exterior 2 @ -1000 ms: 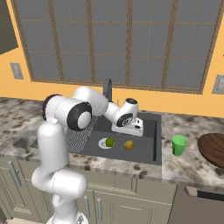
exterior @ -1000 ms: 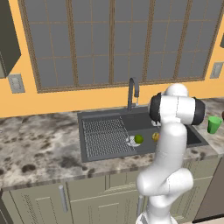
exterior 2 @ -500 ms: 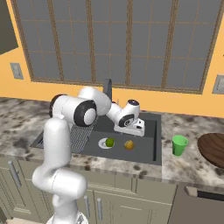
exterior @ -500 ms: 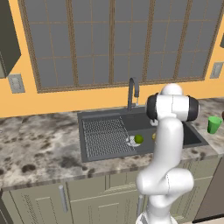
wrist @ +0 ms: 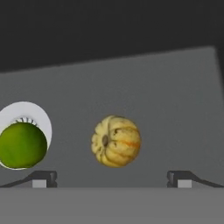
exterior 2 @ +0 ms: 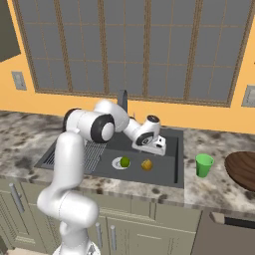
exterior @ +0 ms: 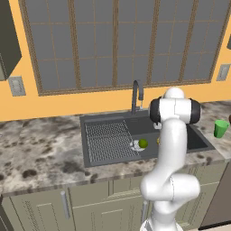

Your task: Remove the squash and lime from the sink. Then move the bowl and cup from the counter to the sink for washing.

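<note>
The yellow-orange squash (wrist: 116, 141) lies on the sink floor, centred between my open fingertips and a short way beyond them. Nothing is between the jaws of my gripper (wrist: 111, 177). The green lime (wrist: 22, 145) rests on the round silver drain (wrist: 27, 114), off to the left. In the right base view the gripper (exterior 2: 158, 148) hangs low in the sink (exterior 2: 167, 172), just above and behind the squash (exterior 2: 146, 164) and to the right of the lime (exterior 2: 125, 162). The green cup (exterior 2: 203, 165) and the brown bowl (exterior 2: 242, 169) stand on the counter to the right.
The dark faucet (exterior 2: 122, 98) rises behind the basin, close to my forearm. A ribbed drainboard (exterior: 108, 140) takes up the sink's left part. The lime (exterior: 143, 143) and cup (exterior: 220, 128) also show in the left base view. Marbled counter (exterior: 40, 153) stretches to the left.
The arm has reached further right and the hand has sunk a little lower into the sink toward the squash. The jaws stay open. The fruits, cup and bowl have not moved.
</note>
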